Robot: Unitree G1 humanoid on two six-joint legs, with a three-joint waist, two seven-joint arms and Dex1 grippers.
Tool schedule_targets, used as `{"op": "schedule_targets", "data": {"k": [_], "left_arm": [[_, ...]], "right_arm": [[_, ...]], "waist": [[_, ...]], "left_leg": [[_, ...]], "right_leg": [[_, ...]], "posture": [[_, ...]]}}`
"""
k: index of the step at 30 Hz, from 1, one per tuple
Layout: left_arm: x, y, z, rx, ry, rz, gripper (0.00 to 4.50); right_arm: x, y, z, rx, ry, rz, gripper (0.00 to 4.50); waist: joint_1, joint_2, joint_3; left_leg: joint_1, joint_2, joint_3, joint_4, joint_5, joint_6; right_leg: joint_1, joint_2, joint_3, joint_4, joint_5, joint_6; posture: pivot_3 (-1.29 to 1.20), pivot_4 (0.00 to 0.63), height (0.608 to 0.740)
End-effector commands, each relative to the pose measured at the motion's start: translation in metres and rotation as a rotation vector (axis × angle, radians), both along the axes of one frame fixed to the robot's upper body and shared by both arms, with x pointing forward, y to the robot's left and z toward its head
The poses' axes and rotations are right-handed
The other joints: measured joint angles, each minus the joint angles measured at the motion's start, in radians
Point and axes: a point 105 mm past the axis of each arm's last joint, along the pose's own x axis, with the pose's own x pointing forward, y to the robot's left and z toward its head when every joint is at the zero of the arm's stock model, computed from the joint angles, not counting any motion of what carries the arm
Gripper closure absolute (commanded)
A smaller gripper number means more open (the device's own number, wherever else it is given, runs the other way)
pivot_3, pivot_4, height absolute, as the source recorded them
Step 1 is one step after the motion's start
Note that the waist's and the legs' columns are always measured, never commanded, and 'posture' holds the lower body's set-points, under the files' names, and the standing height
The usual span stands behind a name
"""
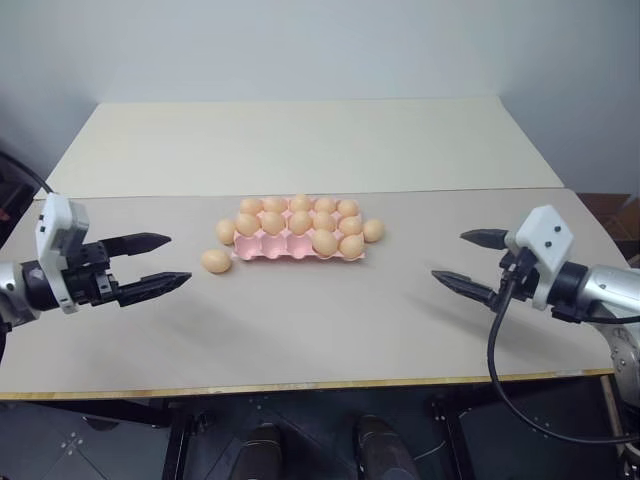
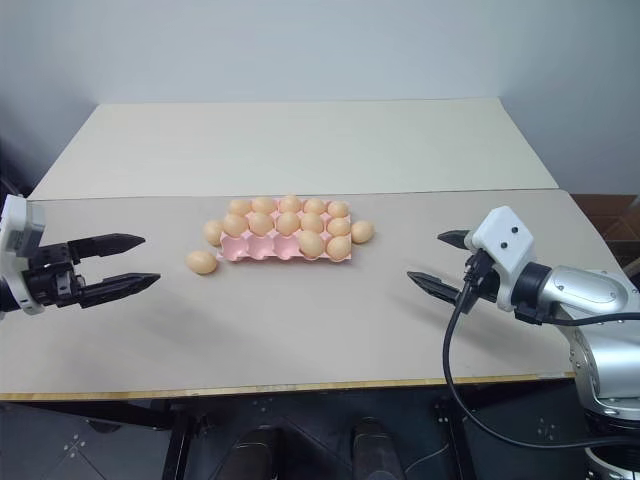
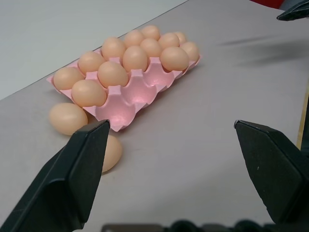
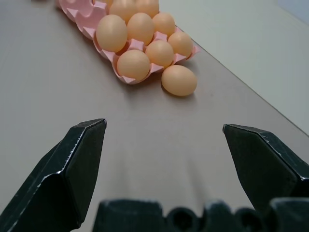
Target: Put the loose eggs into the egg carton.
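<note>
The pale pink egg carton [image 1: 275, 253] lies mid-table, most cups filled with tan eggs and three front-row cups on its left bare. One loose egg [image 1: 215, 261] rests on the table off the carton's front-left corner, another [image 1: 226, 232] touches its left end, and a third [image 1: 373, 230] sits by its right end. My left gripper [image 1: 176, 260] hovers open and empty, left of the loose eggs and pointing at them. My right gripper [image 1: 450, 256] is open and empty, well right of the carton. The right wrist view shows the right-end egg [image 4: 179, 79] ahead of the fingers.
The grey-beige tabletop [image 1: 320, 330] runs to a front edge close to me, and a cream table [image 1: 300, 140] adjoins it behind the carton. A black cable [image 1: 497, 350] loops down from the right wrist past the table's front edge.
</note>
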Motion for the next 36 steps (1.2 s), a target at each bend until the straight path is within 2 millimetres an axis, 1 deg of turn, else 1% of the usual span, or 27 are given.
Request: {"op": "schedule_targets", "data": {"k": [1, 5, 8, 10, 18, 22, 26, 31, 36], "left_arm": [[-0.001, -0.002, 0.011, 0.013, -0.044, -0.01, 0.0], [-0.003, 0.0, 0.012, 0.018, -0.044, -0.006, 0.0], [-0.001, -0.002, 0.012, 0.016, -0.053, -0.005, 0.0], [0.0, -0.005, 0.012, 0.008, -0.063, -0.014, 0.0], [0.003, -0.016, 0.011, -0.011, -0.088, -0.046, 0.0], [0.0, -0.017, 0.011, -0.01, -0.094, -0.051, 0.0], [-0.003, -0.017, 0.013, 0.003, -0.105, -0.051, 0.0], [-0.004, -0.017, 0.015, 0.011, -0.119, -0.048, 0.0], [-0.007, -0.017, 0.016, 0.015, -0.126, -0.047, 0.0]], "right_arm": [[0.002, 0.007, 0.014, 0.002, -0.07, 0.024, 0.02], [0.005, 0.007, 0.012, -0.003, -0.068, 0.038, 0.02], [0.013, 0.011, 0.01, -0.017, -0.076, 0.062, 0.02], [0.024, 0.016, 0.005, -0.086, -0.106, 0.093, 0.02], [0.088, 0.04, -0.018, -0.268, -0.182, 0.155, 0.02], [0.11, 0.053, -0.035, -0.379, -0.223, 0.193, 0.02], [0.129, 0.063, -0.045, -0.457, -0.264, 0.189, 0.02], [0.147, 0.075, -0.048, -0.485, -0.3, 0.152, 0.02], [0.151, 0.078, -0.053, -0.478, -0.285, 0.148, 0.02]], "waist": [[0.002, 0.0, 0.0], [0.006, 0.0, 0.0], [0.006, 0.0, 0.0], [0.003, 0.0, 0.0], [-0.004, 0.0, 0.0], [-0.006, 0.0, 0.0], [-0.01, 0.0, 0.0], [-0.02, 0.0, 0.0], [-0.022, 0.0, 0.0]], "left_leg": [[0.0, 0.0, 0.0, 0.0, 0.0, 0.0], [-0.003, -0.001, 0.0, 0.0, 0.0, 0.0], [-0.002, -0.001, 0.0, 0.0, 0.0, 0.0], [-0.001, -0.001, 0.0, 0.0, 0.0, 0.0], [-0.002, 0.0, 0.0, 0.0, 0.0, 0.0], [-0.003, -0.001, 0.0, 0.0, 0.0, 0.0], [-0.003, -0.001, 0.0, 0.0, 0.0, 0.0], [-0.003, 0.0, 0.0, 0.0, 0.0, 0.0], [-0.003, 0.0, 0.0, 0.0, 0.0, 0.0]], "right_leg": [[0.0, 0.0, 0.0, 0.0, 0.0, 0.0], [-0.001, -0.001, -0.001, -0.001, 0.0, 0.0], [-0.001, -0.001, 0.0, -0.001, 0.0, 0.0], [-0.001, -0.001, 0.0, 0.0, 0.0, 0.0], [-0.002, 0.0, 0.0, 0.0, 0.0, 0.0], [-0.003, -0.001, 0.0, 0.0, 0.0, 0.0], [-0.004, -0.001, 0.0, 0.0, 0.0, 0.0], [-0.004, 0.0, 0.0, 0.0, 0.0, 0.0], [-0.004, 0.0, 0.0, 0.0, 0.001, -0.001]], "posture": [[0.0, 0.15, 0.74], [0.0, 0.15, 0.74], [0.0, 0.15, 0.74], [0.0, 0.15, 0.74], [0.0, 0.15, 0.74], [0.0, 0.15, 0.74], [0.0, 0.15, 0.74], [0.0, 0.15, 0.74], [0.0, 0.15, 0.74]]}}
